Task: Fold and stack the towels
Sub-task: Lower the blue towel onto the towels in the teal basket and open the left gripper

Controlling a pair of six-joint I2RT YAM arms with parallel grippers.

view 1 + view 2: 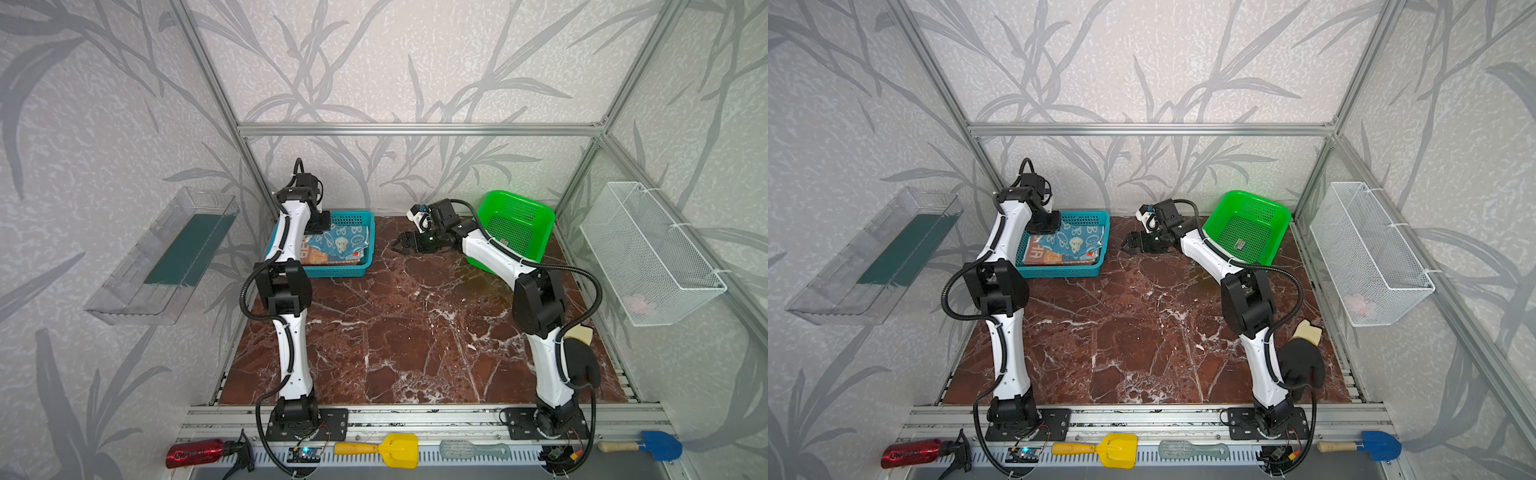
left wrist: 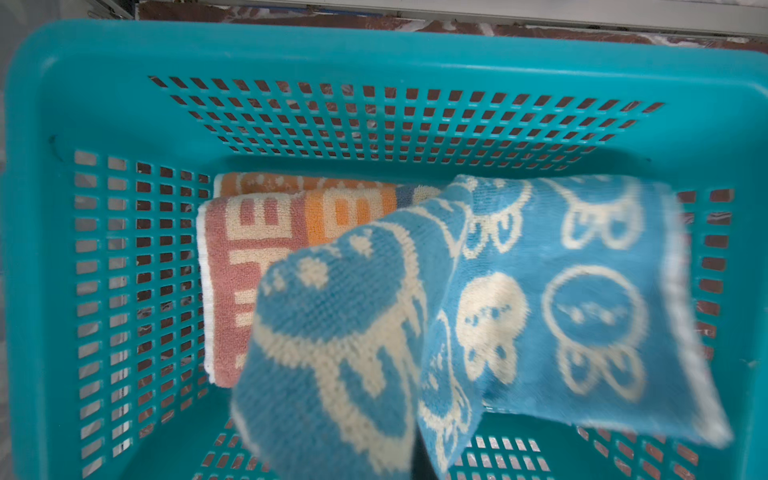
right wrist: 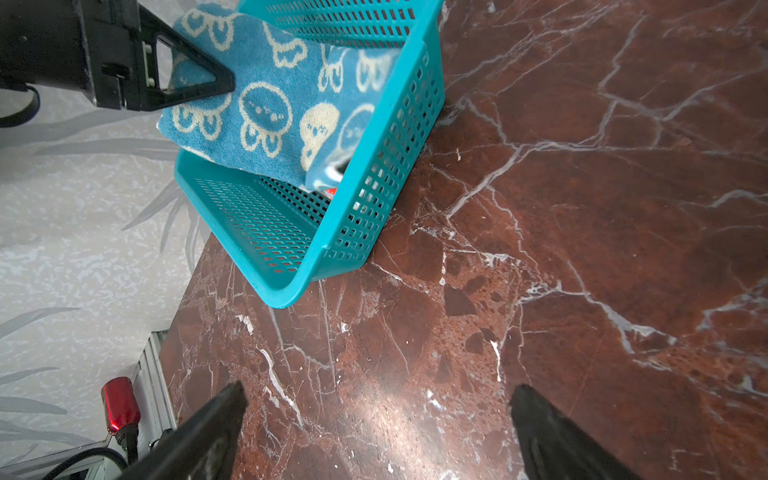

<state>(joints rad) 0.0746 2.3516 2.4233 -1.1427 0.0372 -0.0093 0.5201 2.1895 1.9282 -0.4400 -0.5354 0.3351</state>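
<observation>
Remote view of my two-arm rig, all positions referred to the teal basket (image 1: pixel 370 239), which stands at the far left of the marbled surface (image 1: pixel 415 332). My left claw (image 3: pixel 227 85) is above the basket's interior, clamped shut on the teal-blue bunny towel (image 2: pixel 561 291). One folded part of that towel is raised in the grip, and the rest slopes down into the basket, as both top views and the right wrist view confirm. Below it, flat on the basket floor, lies the striped lettered towel (image 2: pixel 257 249), folded, with its white hem running beside one perforated wall. An edge of the orange towel (image 2: pixel 266 183) shows just past the striped one, close to the adjoining wall; I cannot tell from any view how much of it lies underneath. My right claw (image 1: pixel 399 245) hangs over bare surface outside the basket, near its right wall in both top views yet apart from it, with its jaws spread wide and nothing between them. All three towels are thus inside the basket's walls, none on the surface around it.
</observation>
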